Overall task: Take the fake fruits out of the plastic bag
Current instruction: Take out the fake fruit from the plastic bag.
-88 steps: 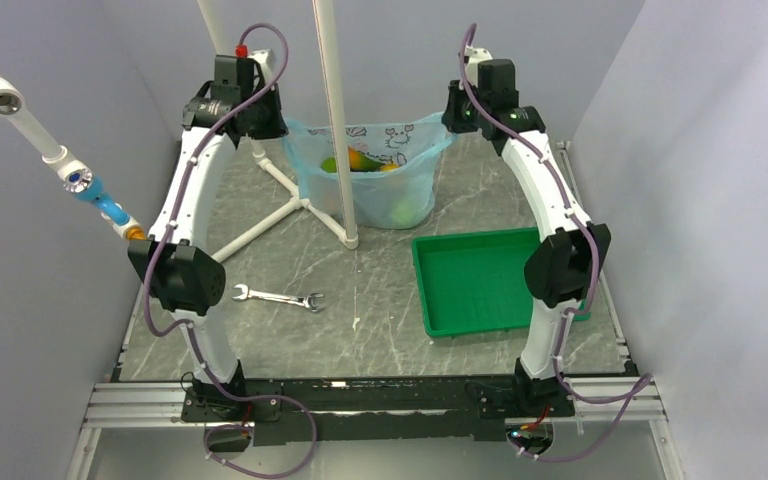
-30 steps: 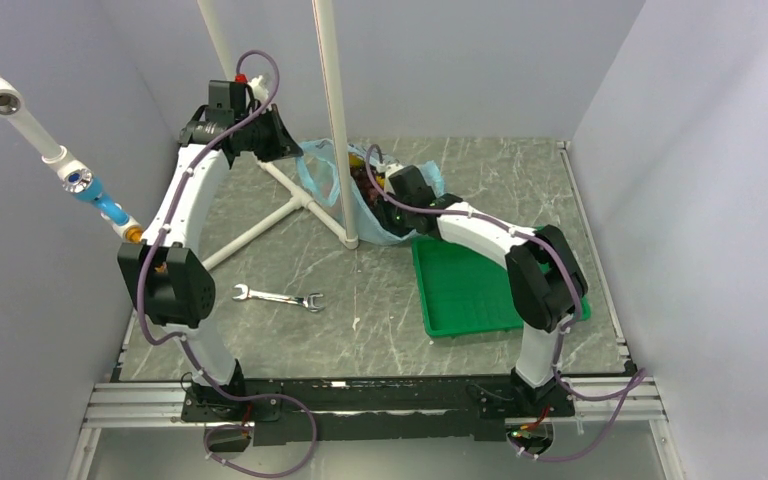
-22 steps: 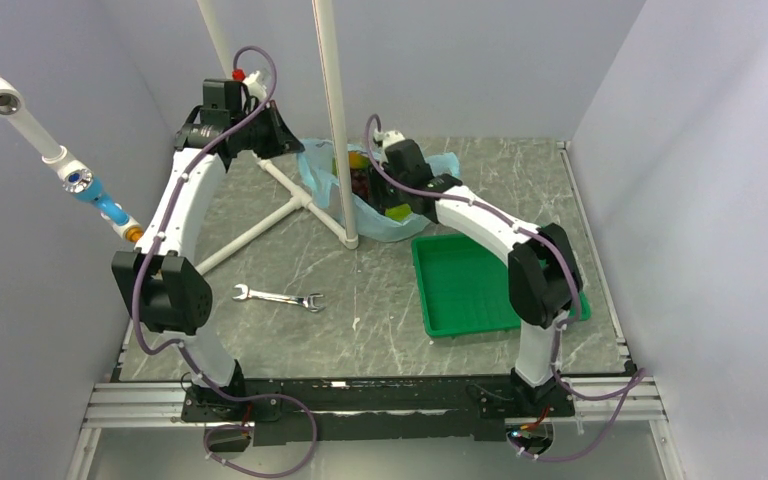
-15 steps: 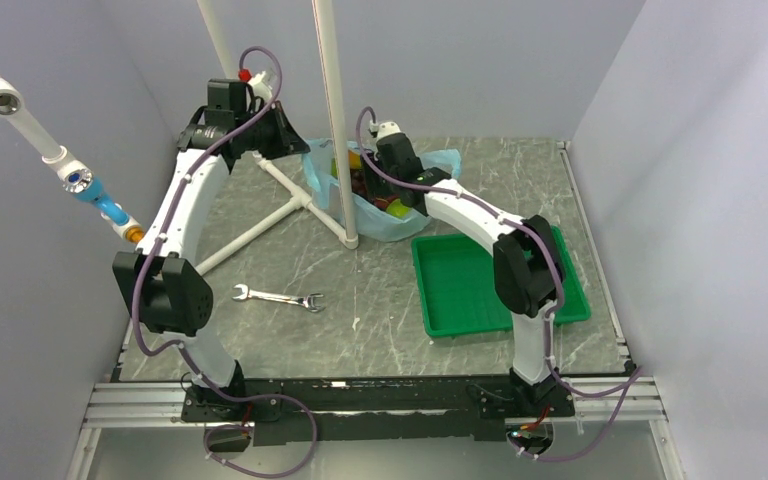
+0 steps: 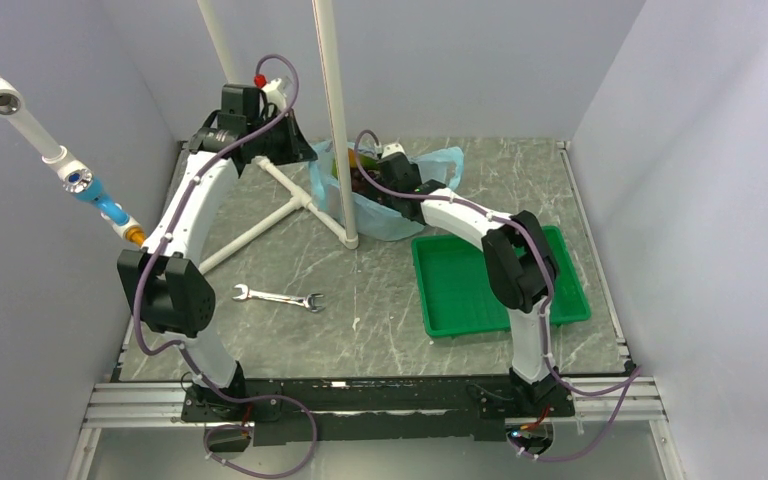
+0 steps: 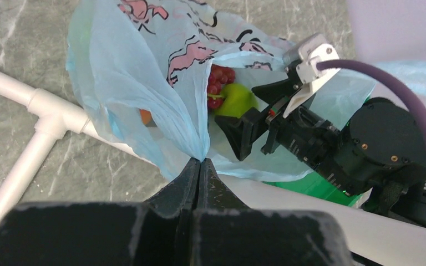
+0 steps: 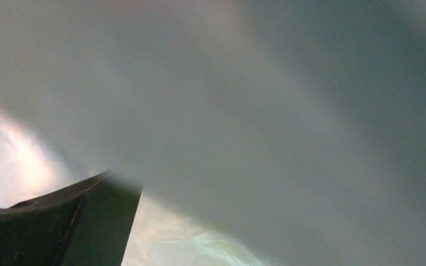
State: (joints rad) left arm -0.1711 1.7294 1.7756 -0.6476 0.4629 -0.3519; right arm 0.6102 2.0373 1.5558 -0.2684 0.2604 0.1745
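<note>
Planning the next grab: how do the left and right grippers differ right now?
The left gripper is shut, pinching the edge of the bag; the right gripper is open, apparently holding nothing. The left is outside the bag at its rim; the right reaches into its mouth, beside the green fruit and grapes. Both are at the bag.

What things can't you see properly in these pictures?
- Right wrist view: the plastic bag sits close to the lens and blurs nearly everything; only one finger shows.
- Top view: the white pole and the right gripper hide the fruits.
- Left wrist view: bag folds hide most fruits; only grapes, a green fruit and an orange bit peek out. Whether the right gripper touches any is unclear.
</note>
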